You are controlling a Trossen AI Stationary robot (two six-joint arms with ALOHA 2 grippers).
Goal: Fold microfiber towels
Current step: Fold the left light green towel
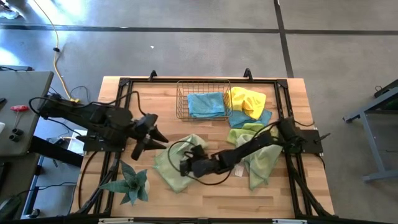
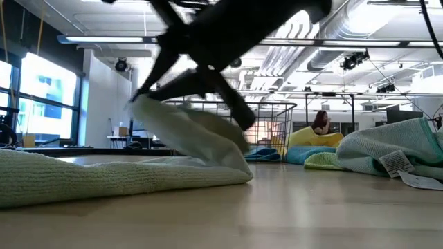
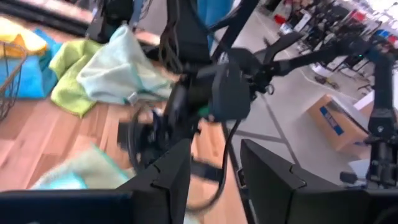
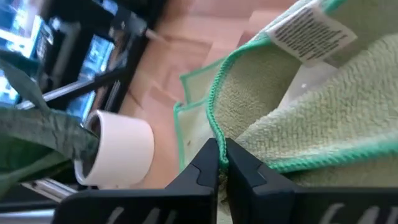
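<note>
A pale green microfiber towel (image 1: 169, 163) lies in the middle of the table, toward its near edge. My right gripper (image 1: 185, 165) reaches in from the right and is shut on it. My left gripper (image 1: 154, 134) hangs open above the table's left part and holds nothing; its fingers (image 3: 168, 180) frame the right arm. A second pale green towel (image 1: 264, 163) lies under the right arm. Lime green (image 1: 239, 134), yellow (image 1: 247, 101) and blue (image 1: 262, 118) towels lie heaped at the back right. Another blue towel (image 1: 205, 104) rests in the wire basket (image 1: 181, 99). My right gripper (image 4: 222, 163) pinches the pale green towel's green-stitched edge (image 4: 213, 127) between its two shut fingers. The fingers slant down from the table's right. The held part (image 2: 187, 128) is raised off the table, and the rest of the towel (image 2: 104, 176) lies flat on the wood.
A spiky green plant (image 1: 130, 182) in a white pot (image 4: 121, 149) stands at the near left, close to the held towel. A black frame (image 1: 124, 84) runs round the table top. Bare wood shows along the near edge (image 1: 236, 199).
</note>
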